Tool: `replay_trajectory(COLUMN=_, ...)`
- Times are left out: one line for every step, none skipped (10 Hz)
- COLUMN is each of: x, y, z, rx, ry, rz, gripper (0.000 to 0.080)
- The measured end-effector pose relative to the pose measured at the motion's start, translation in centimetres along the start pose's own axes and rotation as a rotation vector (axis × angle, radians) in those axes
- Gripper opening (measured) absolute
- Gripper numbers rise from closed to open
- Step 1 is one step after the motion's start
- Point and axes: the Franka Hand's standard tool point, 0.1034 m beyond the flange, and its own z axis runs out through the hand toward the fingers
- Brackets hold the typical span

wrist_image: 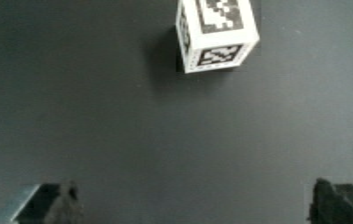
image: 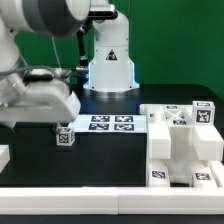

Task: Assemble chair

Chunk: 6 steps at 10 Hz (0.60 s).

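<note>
A small white chair piece with black-and-white tags (image: 65,135) stands alone on the black table at the exterior view's left; in the wrist view it (wrist_image: 217,35) lies well ahead of my fingertips. My gripper (wrist_image: 199,205) is open and empty, with its two dark fingertips (wrist_image: 48,203) far apart over bare table. In the exterior view the white hand (image: 40,100) hovers just above and to the left of that small piece. A stepped white structure of joined chair pieces (image: 185,145) stands at the exterior view's right, with tags on its faces.
The marker board (image: 112,124) lies flat in the middle of the table. The robot's white base (image: 110,60) stands behind it before a green backdrop. A white block edge (image: 4,155) shows at the far left. A white rail on the table runs across the foreground.
</note>
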Motion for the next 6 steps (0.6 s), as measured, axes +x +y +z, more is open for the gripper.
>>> replay_trajectory(x=-0.5, y=-1.9, z=2.4, rx=-0.012, ry=-0.004, rz=-0.018, gripper=0.0649)
replay_trajectory(x=-3.2, y=-2.4, z=4.1, rx=-0.005, ry=-0.116, rz=-0.02, gripper=0.0649)
replay_trajectory(x=-3.1, y=-1.9, z=3.8, rx=0.002, ry=-0.196, rz=-0.005, gripper=0.0649)
replay_trajectory(x=-3.3, y=-2.3, z=3.9, rx=0.009, ry=-0.28, rz=-0.013, gripper=0.0649)
replay_trajectory(x=-4.1, y=-3.2, z=4.1, rx=0.021, ry=-0.376, rz=-0.038, gripper=0.0649)
replay_trajectory(x=-3.9, y=-3.0, z=4.3, rx=0.027, ry=-0.395, rz=-0.053, gripper=0.0649)
